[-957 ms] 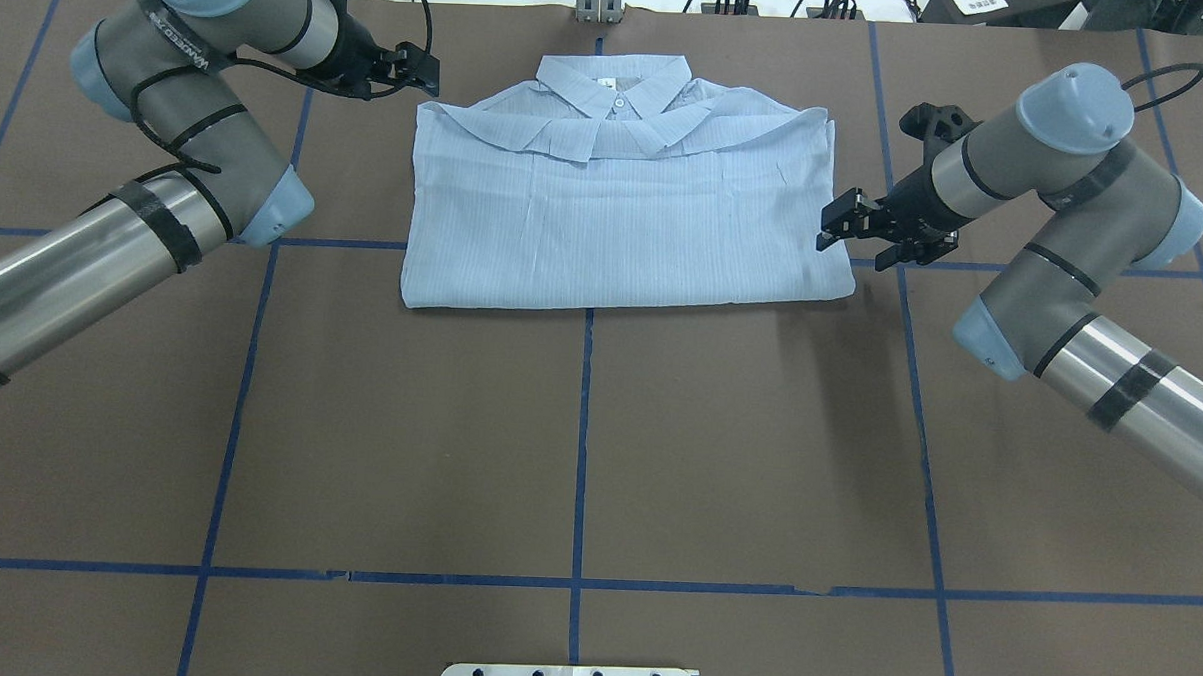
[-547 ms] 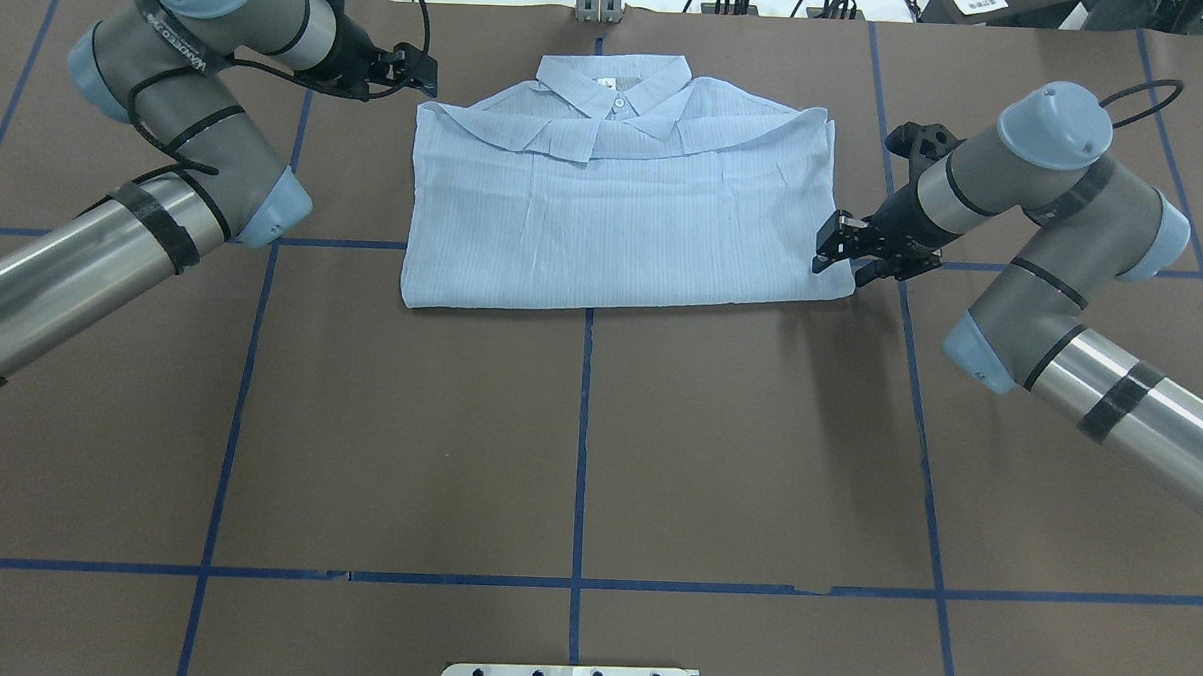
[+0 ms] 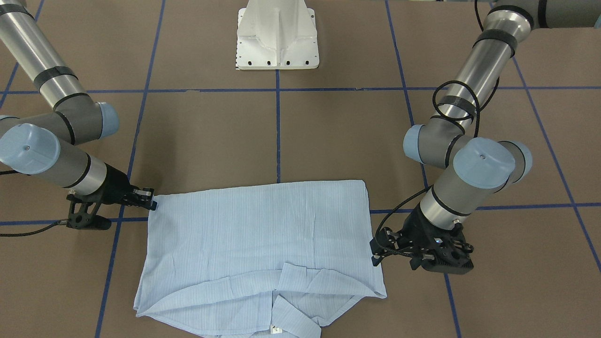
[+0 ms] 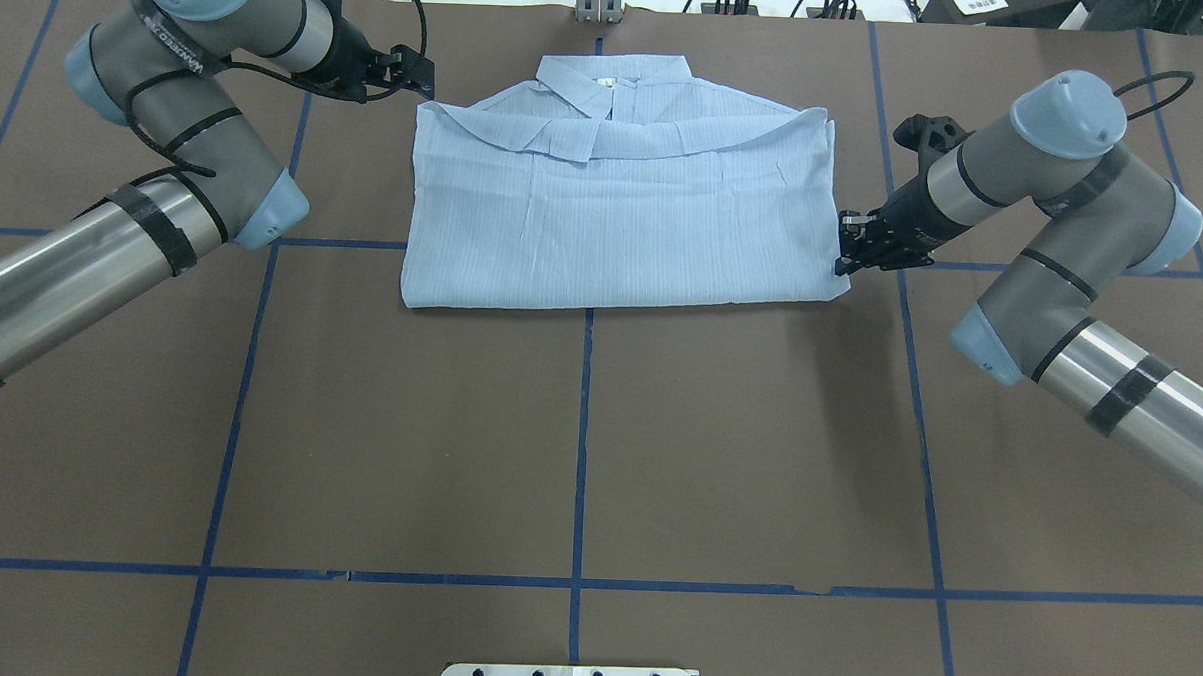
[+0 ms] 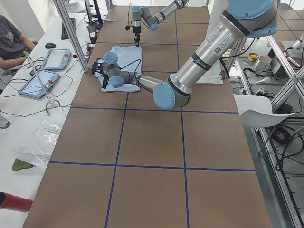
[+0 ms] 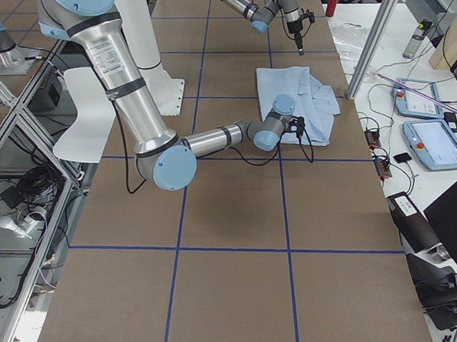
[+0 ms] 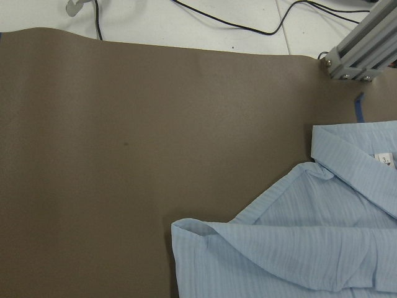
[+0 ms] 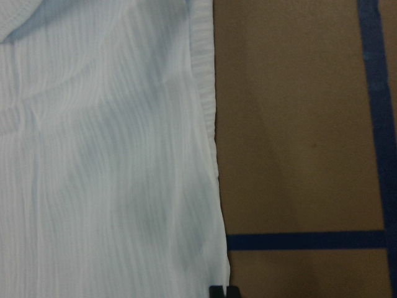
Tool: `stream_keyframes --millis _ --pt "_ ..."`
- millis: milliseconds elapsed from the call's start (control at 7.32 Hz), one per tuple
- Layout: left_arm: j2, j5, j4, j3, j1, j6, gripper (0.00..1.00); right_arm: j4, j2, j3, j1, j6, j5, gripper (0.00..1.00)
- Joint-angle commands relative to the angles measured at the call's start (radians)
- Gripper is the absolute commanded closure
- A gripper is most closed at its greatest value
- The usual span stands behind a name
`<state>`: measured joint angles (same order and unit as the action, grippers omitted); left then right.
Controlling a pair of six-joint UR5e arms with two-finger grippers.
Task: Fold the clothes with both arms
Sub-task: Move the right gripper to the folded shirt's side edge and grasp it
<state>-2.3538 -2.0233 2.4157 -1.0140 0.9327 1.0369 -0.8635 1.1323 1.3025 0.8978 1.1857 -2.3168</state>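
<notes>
The pale blue shirt (image 4: 616,208) lies folded flat on the brown table, collar toward the far edge. In the front-facing view the shirt (image 3: 258,244) sits low in the middle. My right gripper (image 4: 844,256) is at the shirt's right edge near its front corner. In the right wrist view its fingertips (image 8: 217,291) are pressed together on the hem of the shirt (image 8: 111,174), so it is shut on the fabric. My left gripper (image 4: 423,74) hovers open just outside the shirt's far left shoulder corner. The left gripper (image 3: 375,252) shows spread fingers holding nothing. The left wrist view shows mostly bare table, with the shirt (image 7: 298,248) in the lower right corner.
The white pedestal base (image 3: 278,35) stands at the robot's side of the table. An aluminium post (image 4: 598,3) and cables sit past the far edge behind the collar. Blue tape lines (image 4: 583,447) grid the brown surface. A person (image 5: 12,40) sits by tablets beside the table.
My right gripper moved in toward the shirt's right edge and its fingers went from open to shut on the hem. The left arm barely shifted. The shirt has not moved.
</notes>
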Motion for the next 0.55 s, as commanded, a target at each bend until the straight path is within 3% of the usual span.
stream_keyframes --millis 0,137,410 --pt "0.001 0.0 0.002 0.0 0.0 0.014 0.01 0.018 0.029 0.02 0.007 -0.005 -0.01 1.0" --pt "0.002 0.0 0.002 -0.002 0.002 0.014 0.01 0.049 0.135 0.122 0.006 -0.006 -0.074 1.0" --pt "0.04 0.0 0.01 -0.03 0.0 0.012 0.01 0.089 0.422 0.411 -0.013 0.002 -0.104 1.0"
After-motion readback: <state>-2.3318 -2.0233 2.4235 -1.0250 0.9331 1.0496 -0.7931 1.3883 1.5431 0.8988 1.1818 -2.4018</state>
